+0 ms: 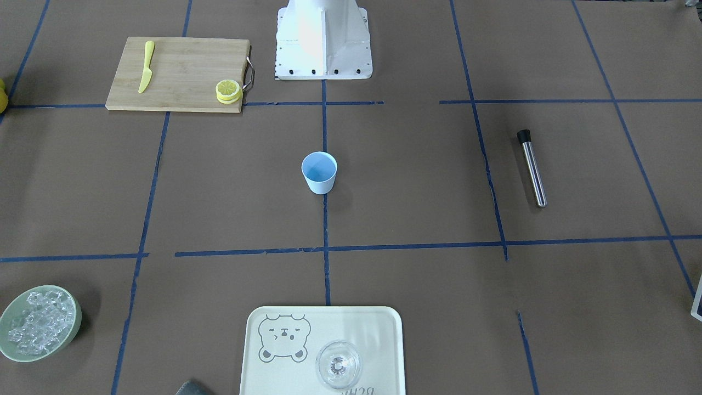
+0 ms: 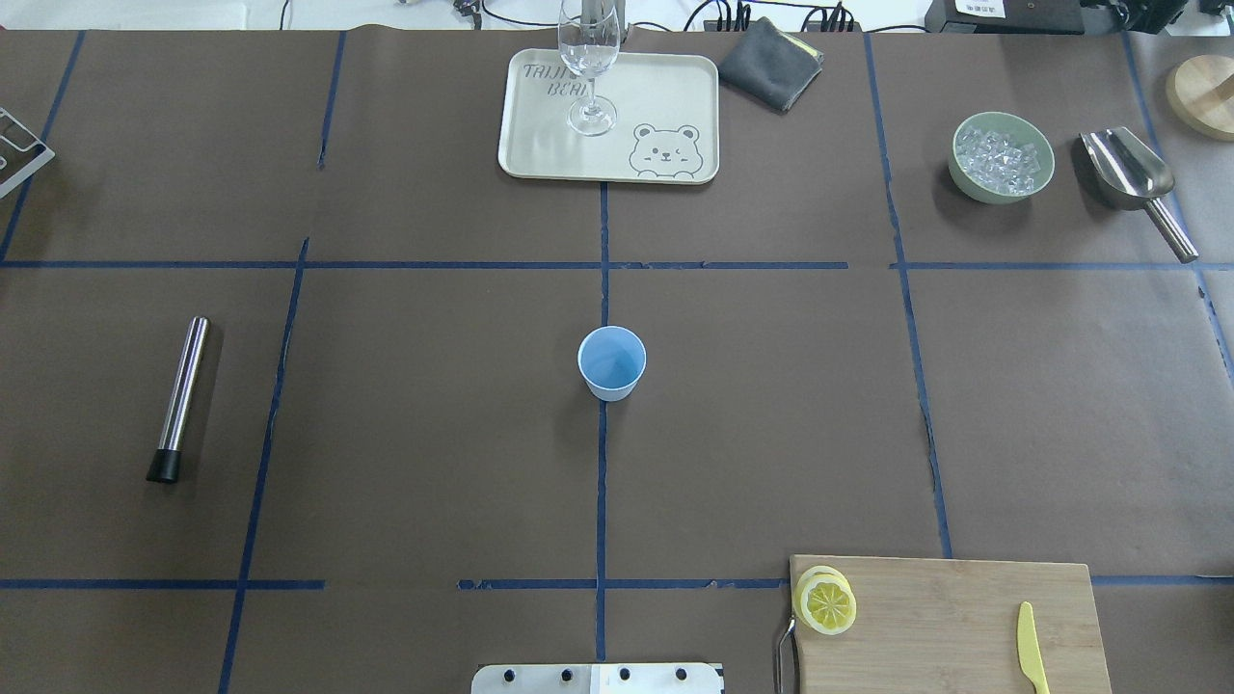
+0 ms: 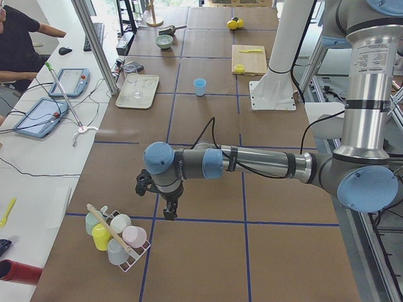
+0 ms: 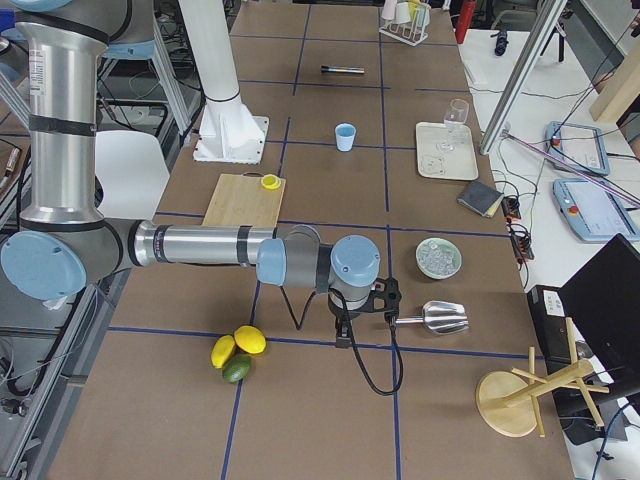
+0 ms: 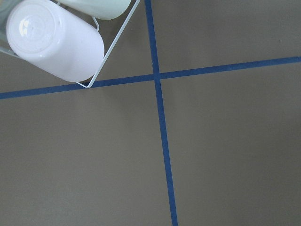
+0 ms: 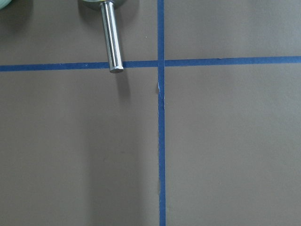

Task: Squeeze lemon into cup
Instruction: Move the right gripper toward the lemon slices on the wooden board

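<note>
The pale blue cup (image 1: 318,171) stands upright and empty at the table's middle, also in the overhead view (image 2: 611,361). A small stack of yellow lemon slices (image 1: 228,90) lies on the corner of the wooden cutting board (image 2: 945,627), by its metal handle; the top lemon slice (image 2: 829,605) shows segmented flesh. My left gripper (image 3: 165,204) hangs low over the table's left end beside a cup rack; it is open. My right gripper (image 4: 345,330) hangs low at the right end near a metal scoop; it is open. Neither wrist view shows fingers.
A yellow knife (image 2: 1032,651) lies on the board. A green bowl of ice (image 2: 1001,157) and metal scoop (image 2: 1133,183) sit far right. A tray (image 2: 665,96) holds a clear glass (image 2: 588,67). A steel muddler (image 2: 181,395) lies left. Whole citrus fruits (image 4: 238,353) lie near the right arm.
</note>
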